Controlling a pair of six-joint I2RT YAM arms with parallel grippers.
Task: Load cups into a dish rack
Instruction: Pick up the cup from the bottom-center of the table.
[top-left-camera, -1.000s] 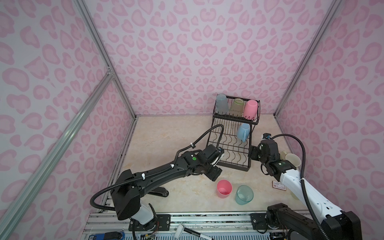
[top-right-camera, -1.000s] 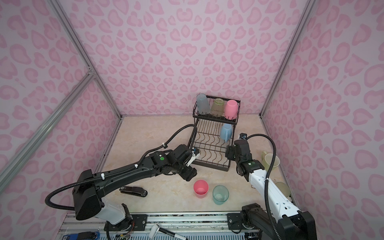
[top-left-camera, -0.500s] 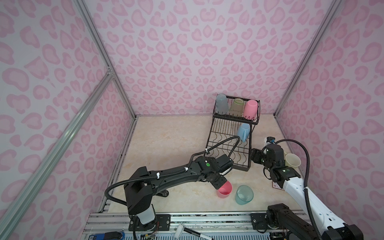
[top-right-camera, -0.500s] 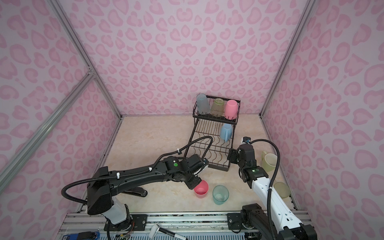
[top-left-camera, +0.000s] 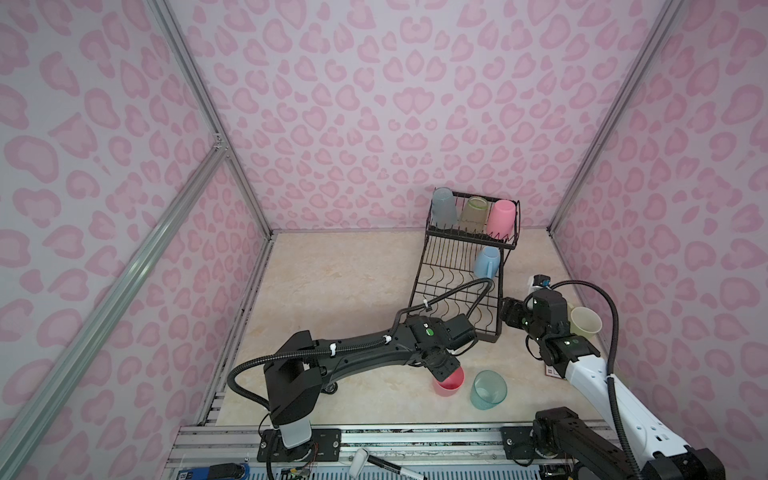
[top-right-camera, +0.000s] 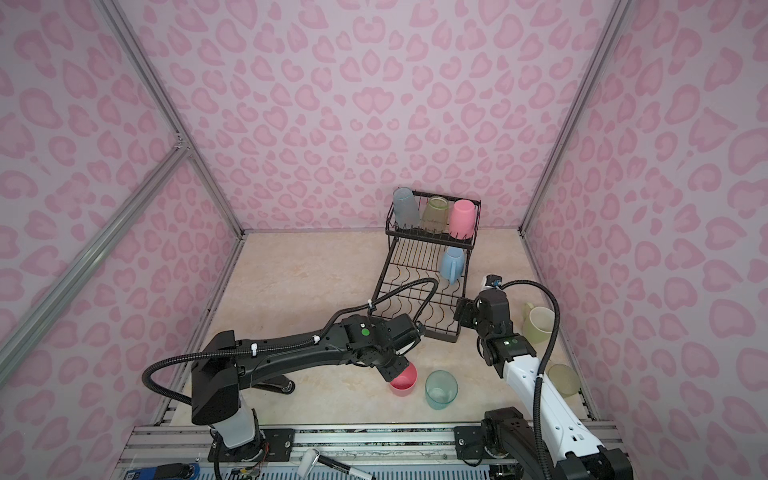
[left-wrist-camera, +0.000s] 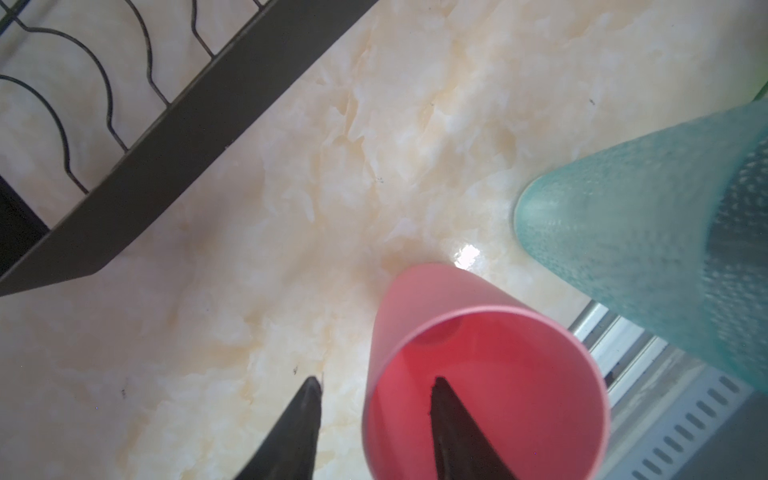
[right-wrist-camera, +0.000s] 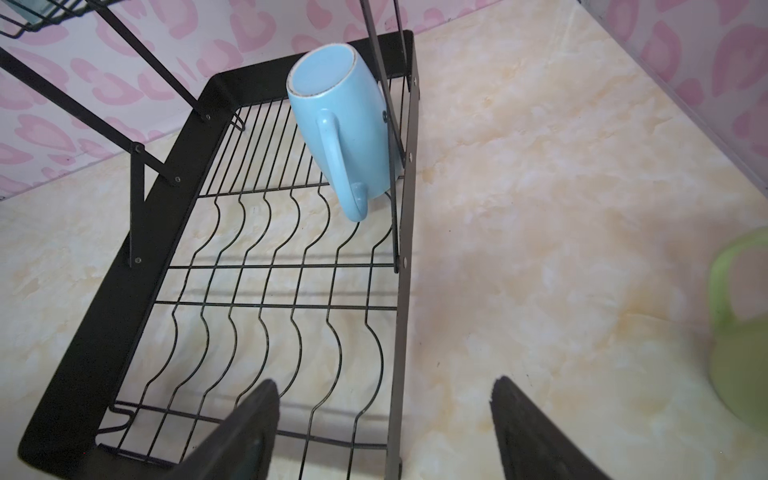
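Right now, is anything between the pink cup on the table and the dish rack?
Nothing visible: only bare table between the pink cup and the dish rack. The teal cup stands aside.

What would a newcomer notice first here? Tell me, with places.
Up front, the left hand straddles the rim of an upright pink cup, one finger inside and one outside, a teal cup beside it. Behind, the black dish rack carries three upturned cups in its top basket and a blue mug on its lower grid. The right hand hangs open and empty at the rack's near corner.
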